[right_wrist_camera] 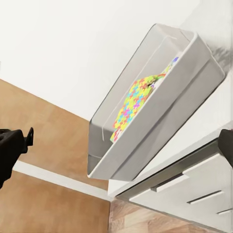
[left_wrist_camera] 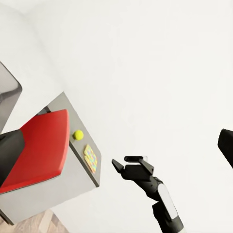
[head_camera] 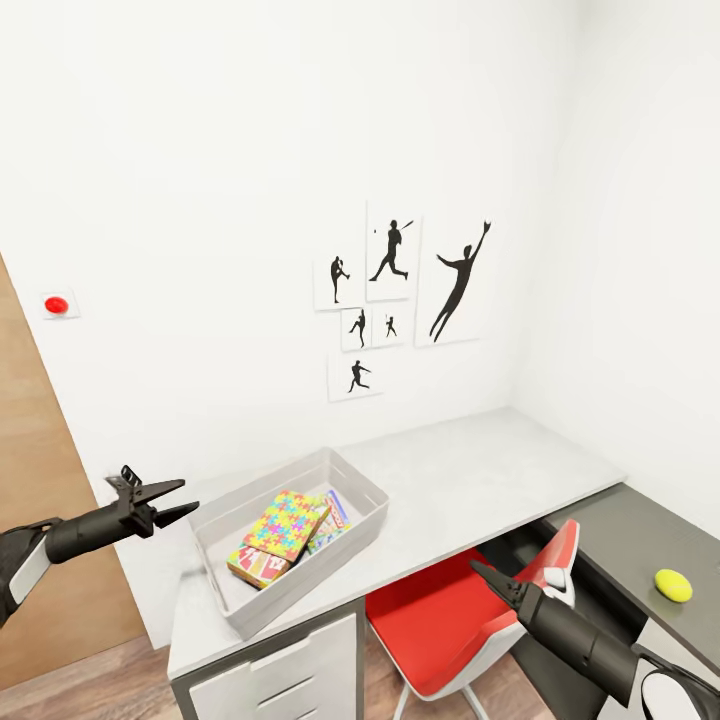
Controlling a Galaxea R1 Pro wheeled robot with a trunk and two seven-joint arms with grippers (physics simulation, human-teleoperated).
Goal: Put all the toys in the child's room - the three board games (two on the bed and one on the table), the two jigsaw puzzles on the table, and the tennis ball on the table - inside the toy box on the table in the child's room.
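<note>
The grey toy box (head_camera: 372, 497) (right_wrist_camera: 167, 114) stands on the table's (head_camera: 480, 475) light grey top. A jigsaw puzzle (head_camera: 288, 522) (right_wrist_camera: 132, 99) lies in it over board games: a red-yellow one (head_camera: 257, 566) and a blue-edged one (head_camera: 337, 512). The tennis ball (head_camera: 673, 585) (left_wrist_camera: 78, 135) rests on the lower dark grey section, with a second jigsaw puzzle (left_wrist_camera: 91, 158) near it. My left gripper (head_camera: 178, 499) hangs open in the air left of the box. My right gripper (head_camera: 482, 572) (left_wrist_camera: 127, 162) is open above the chair, empty. The bed is out of view.
A red chair (head_camera: 440, 615) (left_wrist_camera: 41, 145) is tucked under the desk between the white drawers (head_camera: 290, 670) (right_wrist_camera: 194, 191) and the dark section (head_camera: 615, 535). A wooden door (head_camera: 30, 470) stands left, with a red wall button (head_camera: 56, 304) and silhouette pictures (head_camera: 395, 260) on the wall.
</note>
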